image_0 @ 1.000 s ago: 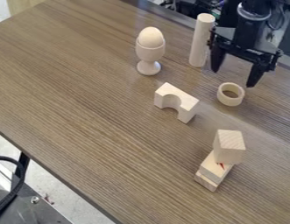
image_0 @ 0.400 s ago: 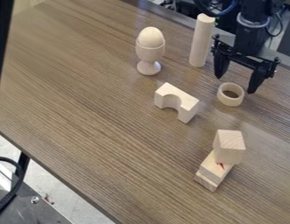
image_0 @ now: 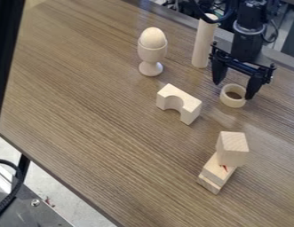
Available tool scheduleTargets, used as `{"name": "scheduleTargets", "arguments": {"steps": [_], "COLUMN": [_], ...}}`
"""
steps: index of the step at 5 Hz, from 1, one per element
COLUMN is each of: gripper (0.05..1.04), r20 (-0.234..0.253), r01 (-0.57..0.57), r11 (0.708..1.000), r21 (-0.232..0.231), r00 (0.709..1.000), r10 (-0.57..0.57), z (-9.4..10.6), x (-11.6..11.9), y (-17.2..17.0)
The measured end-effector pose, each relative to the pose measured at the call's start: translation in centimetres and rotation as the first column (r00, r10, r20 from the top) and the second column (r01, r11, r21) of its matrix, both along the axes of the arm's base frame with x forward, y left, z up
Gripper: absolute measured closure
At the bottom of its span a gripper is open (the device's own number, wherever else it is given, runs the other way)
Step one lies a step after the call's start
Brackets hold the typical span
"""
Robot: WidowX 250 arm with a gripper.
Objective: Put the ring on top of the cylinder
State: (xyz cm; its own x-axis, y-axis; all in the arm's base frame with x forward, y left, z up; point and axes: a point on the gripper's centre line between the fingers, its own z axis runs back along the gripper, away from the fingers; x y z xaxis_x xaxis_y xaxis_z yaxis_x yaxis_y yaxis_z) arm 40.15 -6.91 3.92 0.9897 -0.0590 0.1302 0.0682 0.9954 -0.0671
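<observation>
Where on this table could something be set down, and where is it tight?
The widest free patch of table is at picture left, bordered by the egg cup, the arch block and the table's lower-left edge. A smaller one separates the arch block from the stacked blocks. It's crowded at upper right: open gripper, ring, cylinder.

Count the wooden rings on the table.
1: the ring lies on the table by the tips of the open gripper, off the upright cylinder. Another could hide behind the gripper.
</observation>
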Motion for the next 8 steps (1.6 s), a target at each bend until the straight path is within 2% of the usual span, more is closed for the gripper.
{"name": "scheduleTargets", "arguments": {"steps": [2, 3, 4, 6, 7, 8], "gripper": [0.085, 0.119, 0.351, 0.360, 0.360, 0.360], "r20": [-0.001, 0.001, 0.008, 0.010, 0.034, 0.065], "r01": [0.009, 0.010, 0.012, 0.011, 0.047, 0.089], "r11": [1.000, 1.000, 1.000, 1.000, 0.999, 0.996], "r21": [-0.003, -0.004, -0.004, -0.015, -0.007, 0.001], "r00": [1.000, 1.000, 1.000, 1.000, 0.998, 0.994], "r10": [-0.009, -0.010, -0.012, -0.010, -0.047, -0.089], "z": [-0.5, -0.5, -0.5, -0.5, 1.0, 3.4], "x": [0.4, 0.4, 0.6, 0.7, 1.6, 2.8], "y": [0.1, 0.1, 0.1, 0.3, 0.2, -0.5]}}
